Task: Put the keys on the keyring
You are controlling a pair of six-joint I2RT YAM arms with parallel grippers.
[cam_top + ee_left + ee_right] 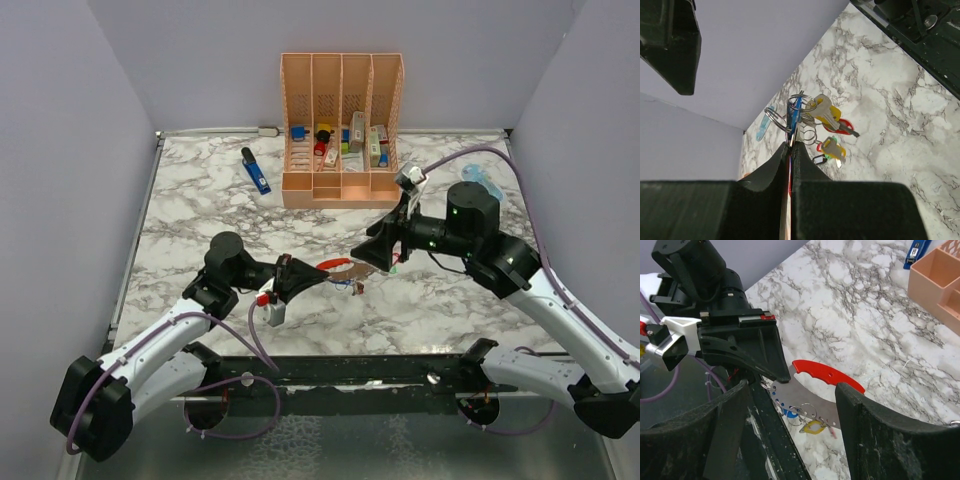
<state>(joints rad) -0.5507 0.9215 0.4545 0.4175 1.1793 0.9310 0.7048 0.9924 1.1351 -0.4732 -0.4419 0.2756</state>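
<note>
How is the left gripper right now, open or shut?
Shut. The left gripper pinches the edge of the keyring, jaws pressed together.

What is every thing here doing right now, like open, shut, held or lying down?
left gripper, shut on the keyring.
keyring, held at its edge by the left gripper.
right gripper, open, short of the keyring.
keys, hooked on by little wire rings.
blue pen, lying flat.
box, upright, small things inside.
</note>
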